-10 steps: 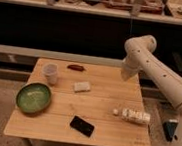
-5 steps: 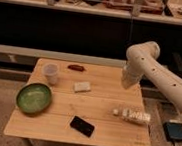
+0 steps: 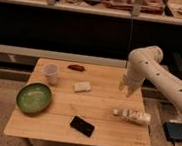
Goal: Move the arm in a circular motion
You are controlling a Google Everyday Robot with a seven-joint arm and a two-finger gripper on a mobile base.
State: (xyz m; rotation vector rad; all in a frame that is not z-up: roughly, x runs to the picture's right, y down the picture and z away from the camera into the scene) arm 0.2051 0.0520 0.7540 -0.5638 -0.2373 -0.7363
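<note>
The arm is thick and cream-white with rounded segments and small dark dots. It comes in from the right edge, bends at a bulbous joint and points down over the table's back right part. The gripper hangs at its end, well above the wooden table, behind a lying bottle. It holds nothing that I can see.
On the table are a green bowl, a clear cup, a pale block, a small brown item and a black phone. A dark box lies on the floor at right. Dark shelving runs behind.
The arm's bent joint has shifted right and down, and the gripper has moved over the table at about the same height. The table items have not moved.
</note>
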